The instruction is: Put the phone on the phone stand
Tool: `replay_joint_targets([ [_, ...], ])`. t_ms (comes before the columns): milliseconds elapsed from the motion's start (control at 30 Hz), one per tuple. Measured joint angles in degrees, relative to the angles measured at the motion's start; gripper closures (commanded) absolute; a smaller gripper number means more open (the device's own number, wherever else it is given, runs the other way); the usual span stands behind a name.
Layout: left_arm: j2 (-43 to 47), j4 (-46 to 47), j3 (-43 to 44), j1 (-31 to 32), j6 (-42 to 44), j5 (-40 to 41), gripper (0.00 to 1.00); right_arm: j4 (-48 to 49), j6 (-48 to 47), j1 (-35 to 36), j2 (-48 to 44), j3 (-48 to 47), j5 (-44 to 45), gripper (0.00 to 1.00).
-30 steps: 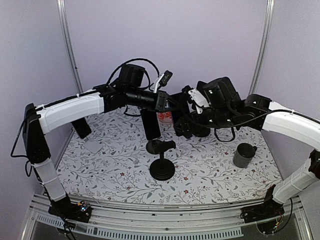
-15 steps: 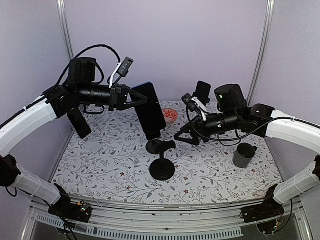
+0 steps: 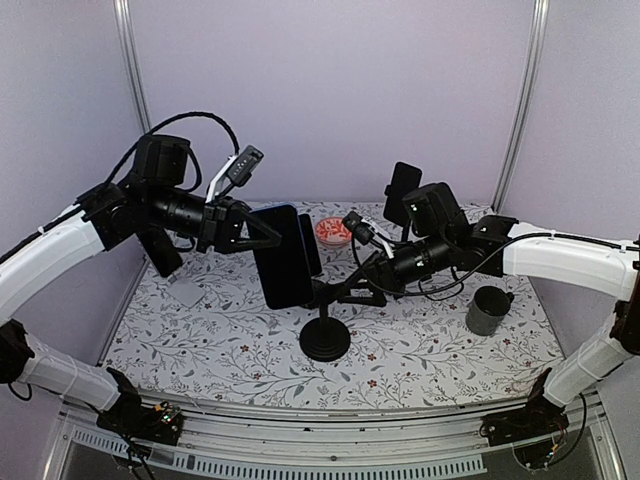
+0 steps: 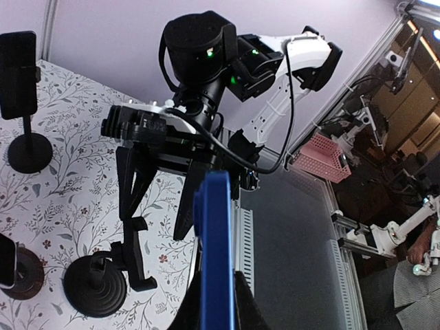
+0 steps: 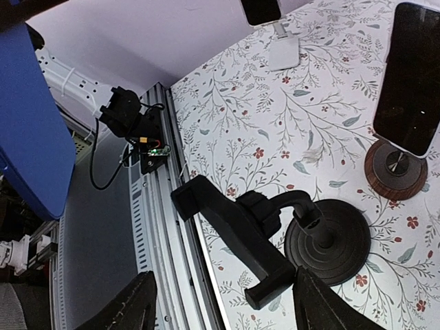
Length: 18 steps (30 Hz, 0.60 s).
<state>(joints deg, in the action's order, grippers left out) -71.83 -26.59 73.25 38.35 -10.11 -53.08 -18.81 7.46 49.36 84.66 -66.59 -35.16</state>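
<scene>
Found the phone (image 3: 283, 257) clamped in the left pincer (image 3: 258, 230), upright in the air, just at 9 o'clock of the cradle of the stand (image 3: 325, 340); contact there could not be told. Found the right pincer (image 3: 350, 292) spread apart, close at 3 o'clock of that cradle, above the floral bench (image 3: 430, 335).

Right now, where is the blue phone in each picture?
Top external: blue phone in the middle, held up just left of the black stand.
Left wrist: blue phone bottom middle, edge-on; black stand lower left.
Right wrist: blue phone at the far left edge; black stand lower middle.
Shared landmark: the black stand.
</scene>
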Motion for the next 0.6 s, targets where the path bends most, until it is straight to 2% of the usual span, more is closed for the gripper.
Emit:
replay_joint_targets([
  [133, 0.87, -0.72, -0.02, 0.0, 0.68, -0.22, 1.0, 0.46, 0.24, 0.0, 0.0, 0.33, -3.39, 0.38],
  [267, 1.07, -1.44, -0.02, 0.0, 1.77, -0.5, 1.0, 0.37, 0.61, 0.0, 0.0, 0.35, -5.97, 0.4],
  [467, 0.7, -1.99, -0.02, 0.48, 3.8, -1.6, 1.0, -0.2, 0.61, 0.0, 0.0, 0.7, -5.64, 0.4],
  [600, -1.03, -3.02, 0.48, 2.12, 6.1, -2.34, 1.0, -0.74, 0.11, 0.0, 0.07, 1.79, -5.51, 0.45],
])
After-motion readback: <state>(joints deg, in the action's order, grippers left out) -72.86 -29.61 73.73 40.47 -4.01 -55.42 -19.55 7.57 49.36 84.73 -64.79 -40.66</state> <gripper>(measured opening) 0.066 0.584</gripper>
